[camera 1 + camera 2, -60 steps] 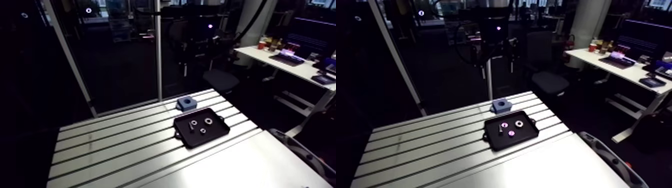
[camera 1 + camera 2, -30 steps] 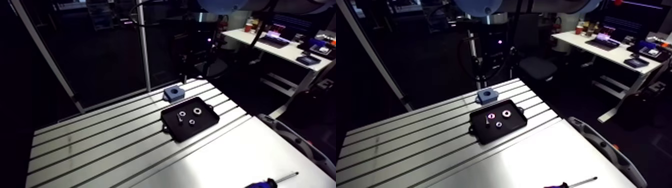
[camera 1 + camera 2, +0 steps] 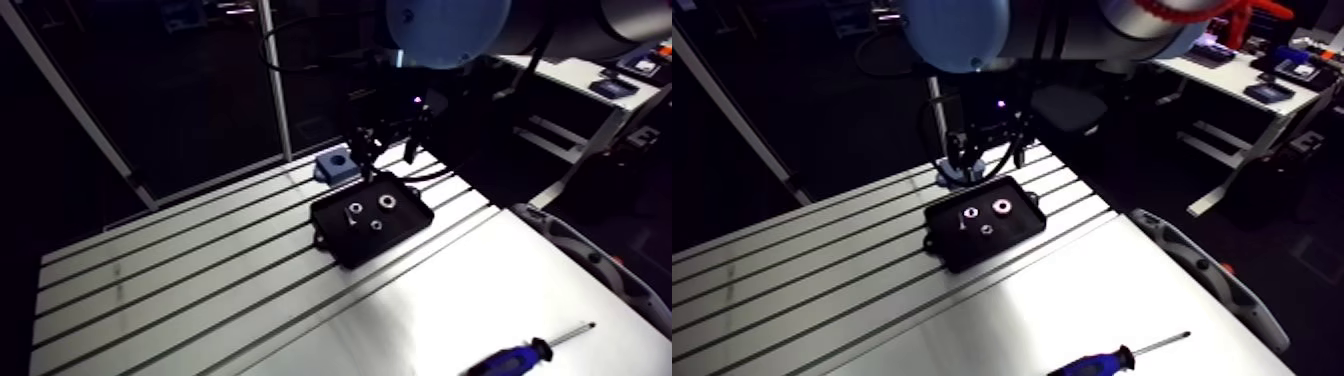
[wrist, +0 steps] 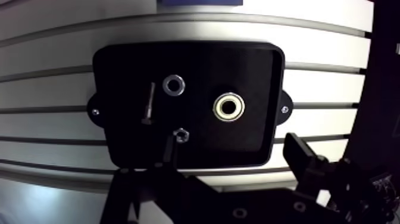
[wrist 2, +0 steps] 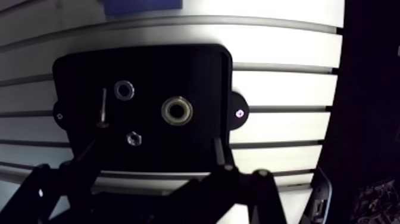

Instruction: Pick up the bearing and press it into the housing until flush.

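Surface: a slotted aluminium table (image 3: 180, 270), with a smooth metal plate (image 3: 450, 300) adjoining it on the near side.
Tray: a black tray (image 4: 238, 65) lies flat across the slots, with a mounting ear at each short end.
Bearing: the bearing (image 4: 229, 106) lies flat in the tray, clear of the other parts, ahead of the gripper and untouched.
Other parts in tray: a washer (image 4: 173, 84), a bolt (image 4: 148, 104) lying on its side, and a nut (image 4: 181, 134), which lies closest to the fingertips.
Housing: the blue housing (image 3: 332, 166) stands on the table just beyond the tray's far edge, its bore facing up.
Screwdriver: a blue-handled screwdriver (image 3: 1097, 362) lies on the smooth plate, well apart from the tray.
Gripper: the gripper (image 5: 158, 146) hangs above the tray, its fingers (image 5: 220, 154) spread wide with nothing between them.
Room: dim behind the table.
Change from earlier: the wrist and gripper have come down over the tray, where earlier they hung higher, beyond the table's far edge.
Unchanged: tray, its parts and housing lie as they did; the arm view itself has shifted.
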Controlling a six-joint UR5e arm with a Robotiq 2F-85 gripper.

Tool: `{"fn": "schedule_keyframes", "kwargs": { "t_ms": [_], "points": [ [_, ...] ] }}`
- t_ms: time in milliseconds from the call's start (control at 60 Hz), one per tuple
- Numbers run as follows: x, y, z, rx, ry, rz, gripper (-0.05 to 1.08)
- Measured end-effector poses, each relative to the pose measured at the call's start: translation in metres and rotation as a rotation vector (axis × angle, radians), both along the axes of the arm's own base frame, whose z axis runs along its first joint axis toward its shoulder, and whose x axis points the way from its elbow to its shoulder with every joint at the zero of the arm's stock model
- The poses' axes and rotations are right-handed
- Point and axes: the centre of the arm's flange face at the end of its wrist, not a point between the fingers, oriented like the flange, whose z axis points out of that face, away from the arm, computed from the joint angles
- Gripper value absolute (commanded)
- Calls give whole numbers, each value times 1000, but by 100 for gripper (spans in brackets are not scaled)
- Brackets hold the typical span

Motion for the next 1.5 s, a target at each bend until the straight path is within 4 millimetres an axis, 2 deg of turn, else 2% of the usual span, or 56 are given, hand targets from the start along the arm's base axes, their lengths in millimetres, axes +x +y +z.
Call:
{"fn": "schedule_keyframes", "kwargs": {
  "t_ms": [117,467,1500],
  "points": [
    [0,0,-6,-4,-8,-2,21],
    [-2,3,-24,-1,-7,-3,30],
    [0,9,-62,21,-22,-11,34]
  ]
}}
